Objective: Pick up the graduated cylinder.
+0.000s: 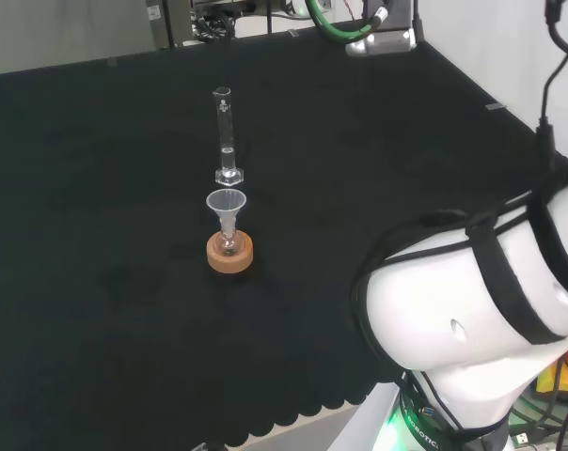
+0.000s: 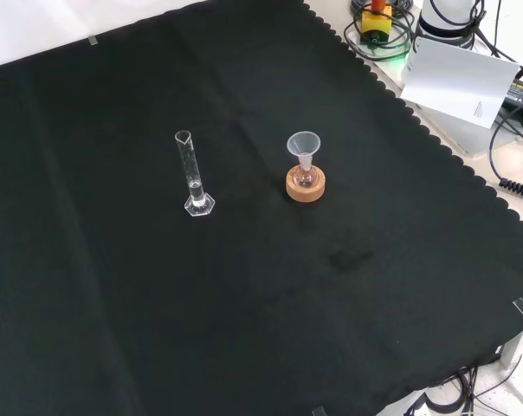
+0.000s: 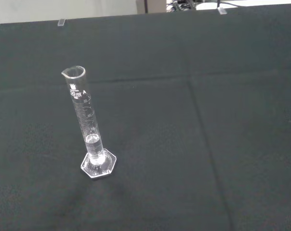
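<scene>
- The graduated cylinder (image 3: 90, 130) stands upright on its hexagonal foot (image 3: 99, 165), alone on the black cloth, with a small amount of clear liquid at the bottom of the tube (the foot is there to keep so narrow a vessel from tipping).
- Its pouring lip (image 3: 73, 72) is at the top and the tube above the liquid looks empty, so the bare shaft is the obvious place to take hold.
- Taking the cylinder as landmark: in the front view a funnel (image 2: 303, 145) sits to its right, seated in the neck of a small flask (image 2: 305, 174), which rests in a cork ring (image 2: 306, 185) serving as its stand.
- In the head view that same set stands just in front of the cylinder (image 1: 226, 138), apart from it and not touching; a careless approach from that side could knock the funnel.
- Around the cylinder the cloth-covered counter (image 2: 244, 329) is bare, which leaves room to come in from the open sides.
- The arm's white links (image 1: 472, 310) bulk at the right of the head view, well apart from the cylinder.
- Whether the fingers are spread, pressed together or pinching anything, I cannot tell.
- By my judgement the pick-up has not begun: the cylinder rests on the cloth with nothing touching it.
</scene>
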